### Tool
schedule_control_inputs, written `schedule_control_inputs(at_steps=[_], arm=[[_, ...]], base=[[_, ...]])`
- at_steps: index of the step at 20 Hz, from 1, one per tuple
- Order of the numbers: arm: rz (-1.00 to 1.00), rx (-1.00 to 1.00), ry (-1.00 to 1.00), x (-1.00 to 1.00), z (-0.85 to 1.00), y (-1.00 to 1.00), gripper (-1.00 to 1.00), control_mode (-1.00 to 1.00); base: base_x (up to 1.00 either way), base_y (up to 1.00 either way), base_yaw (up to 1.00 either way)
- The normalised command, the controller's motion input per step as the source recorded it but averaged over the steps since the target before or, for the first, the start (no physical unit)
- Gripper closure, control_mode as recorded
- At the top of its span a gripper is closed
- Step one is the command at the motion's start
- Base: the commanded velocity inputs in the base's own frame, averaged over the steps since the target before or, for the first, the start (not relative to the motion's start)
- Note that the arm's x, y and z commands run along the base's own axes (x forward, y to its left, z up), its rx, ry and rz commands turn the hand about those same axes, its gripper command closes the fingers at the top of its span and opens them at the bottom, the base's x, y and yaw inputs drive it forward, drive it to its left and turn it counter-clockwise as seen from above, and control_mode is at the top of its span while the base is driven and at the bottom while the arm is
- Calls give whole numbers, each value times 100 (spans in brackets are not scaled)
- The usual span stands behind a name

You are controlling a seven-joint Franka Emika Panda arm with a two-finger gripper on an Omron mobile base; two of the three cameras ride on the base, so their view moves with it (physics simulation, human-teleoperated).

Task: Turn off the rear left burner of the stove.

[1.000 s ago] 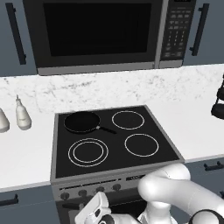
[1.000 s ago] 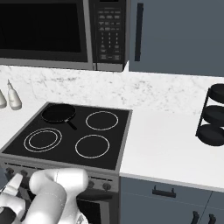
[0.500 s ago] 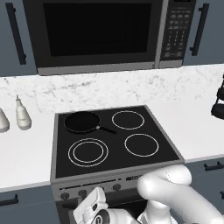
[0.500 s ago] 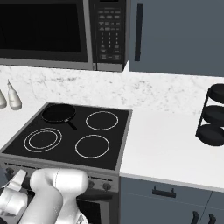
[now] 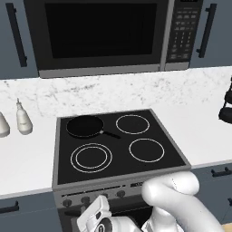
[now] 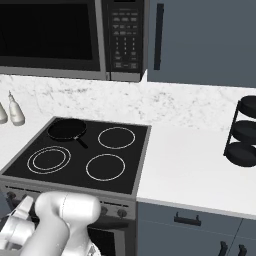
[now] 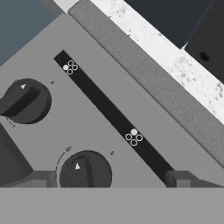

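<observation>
Where the frying pan (image 5: 85, 126) sits, rear left burner (image 5: 72, 119), black glass, ringless

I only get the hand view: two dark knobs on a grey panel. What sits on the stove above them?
Observer: A black frying pan sits on the rear left burner of the stove.
Operator: Anything beside the stove?
Observer: Two pale bottles stand on the counter to its left.
Operator: And where's the robot's hand?
Observer: The gripper is low, in front of the stove's knob row.
</observation>
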Motion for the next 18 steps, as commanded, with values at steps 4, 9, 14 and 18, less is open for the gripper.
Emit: schedule_control_inputs(at_steps=[4, 9, 14, 18], arm=[[0, 0, -2, 16, -11, 33, -100, -100], [0, 0, 0, 5, -35, 25, -100, -100], [-1, 0, -4, 5, -17, 0, -100, -100], [-2, 0, -2, 17, 0, 0, -100, -100]], base=[[0, 0, 0], [0, 0, 0], [0, 0, 0], [0, 0, 0]])
